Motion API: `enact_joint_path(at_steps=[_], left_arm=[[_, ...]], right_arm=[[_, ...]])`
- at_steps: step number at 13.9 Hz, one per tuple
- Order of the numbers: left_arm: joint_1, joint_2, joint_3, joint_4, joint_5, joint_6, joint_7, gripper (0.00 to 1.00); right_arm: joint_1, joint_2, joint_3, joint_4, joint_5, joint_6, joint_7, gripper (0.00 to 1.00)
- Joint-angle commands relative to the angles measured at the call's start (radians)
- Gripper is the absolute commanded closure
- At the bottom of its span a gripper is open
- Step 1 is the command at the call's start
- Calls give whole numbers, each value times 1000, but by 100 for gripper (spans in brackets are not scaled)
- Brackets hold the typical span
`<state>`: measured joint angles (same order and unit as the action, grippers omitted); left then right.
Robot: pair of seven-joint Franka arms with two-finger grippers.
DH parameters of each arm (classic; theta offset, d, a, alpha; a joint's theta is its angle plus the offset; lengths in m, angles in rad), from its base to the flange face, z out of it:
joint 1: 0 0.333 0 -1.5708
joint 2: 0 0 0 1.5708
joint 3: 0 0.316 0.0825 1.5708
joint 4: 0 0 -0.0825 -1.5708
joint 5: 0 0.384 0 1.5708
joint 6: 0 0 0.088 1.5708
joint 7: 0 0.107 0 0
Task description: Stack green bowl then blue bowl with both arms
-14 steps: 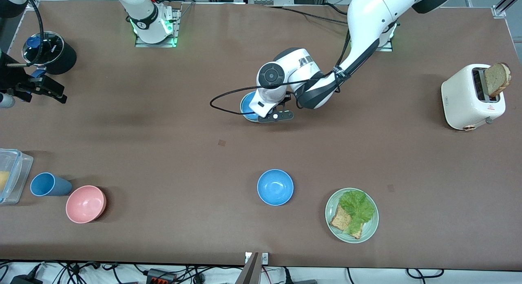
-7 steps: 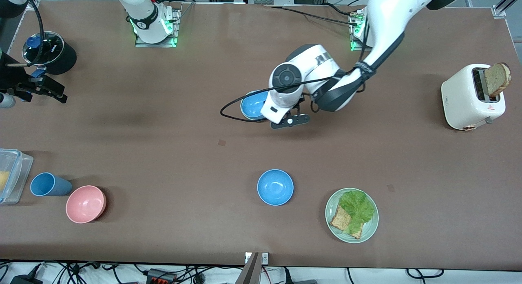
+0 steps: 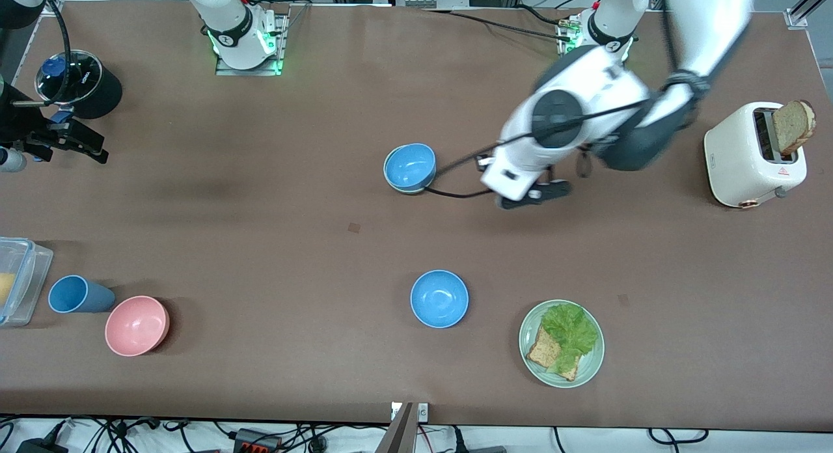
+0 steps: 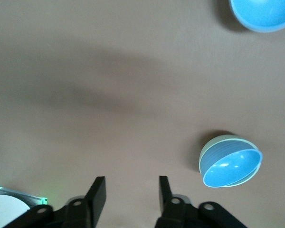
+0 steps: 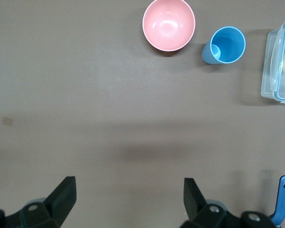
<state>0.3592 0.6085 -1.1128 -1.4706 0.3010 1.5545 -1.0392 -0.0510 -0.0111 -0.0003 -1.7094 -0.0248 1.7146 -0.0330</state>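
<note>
On the brown table (image 3: 260,232), the blue bowl (image 3: 409,167) sat nested inside the green bowl (image 4: 210,148), near the table's middle. The left hand (image 3: 530,196), over this stack a second earlier, had swung off toward three o'clock, fingers released and empty, hovering above bare table. That suggested the stacking was finished. The right hand (image 3: 65,144) waited at the right arm's end of the table, fingers spread wide, holding nothing.

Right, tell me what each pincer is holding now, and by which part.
Nothing is held. The left pincer is open over bare table, apart from the blue bowl nested in the green bowl. The right pincer is open and empty too.
</note>
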Motion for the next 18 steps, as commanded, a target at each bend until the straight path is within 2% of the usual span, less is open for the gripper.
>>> enact_joint_path(at_steps=[1,3,4,6,8,10,11,12,15,16,17,18], left_arm=[[107,-1,-71,42,9,-62,117,37],[133,-1,-71,79,10,-106,226,26],[147,0,-71,90,12,-106,267,14],[185,1,-71,93,20,-106,386,0],[231,-3,-61,128,18,-108,528,0],[244,-45,14,156,3,-111,687,0],[233,-88,81,157,-34,-119,765,0],[201,-152,193,154,-81,-120,833,0],[-81,-282,735,130,-255,-111,1089,0],[-106,-300,808,109,-298,-106,1105,0],[-106,-344,832,64,-313,-85,1101,0],[-106,-411,855,-18,-309,-12,1084,0]], right_arm=[[-1,3,6,19,5,-15,13,0],[-1,3,6,19,5,-17,13,0],[0,3,6,19,6,-13,13,0],[0,3,9,19,6,-12,13,0],[-1,3,9,19,6,-15,13,0],[0,3,9,19,6,-18,13,0],[0,3,9,19,6,-20,7,0],[-1,3,9,19,6,-20,1,0],[-1,3,9,19,6,-24,-4,0],[0,3,9,19,5,-24,-4,0],[0,3,9,19,5,-24,-4,0],[0,3,9,19,5,-24,-4,0]])
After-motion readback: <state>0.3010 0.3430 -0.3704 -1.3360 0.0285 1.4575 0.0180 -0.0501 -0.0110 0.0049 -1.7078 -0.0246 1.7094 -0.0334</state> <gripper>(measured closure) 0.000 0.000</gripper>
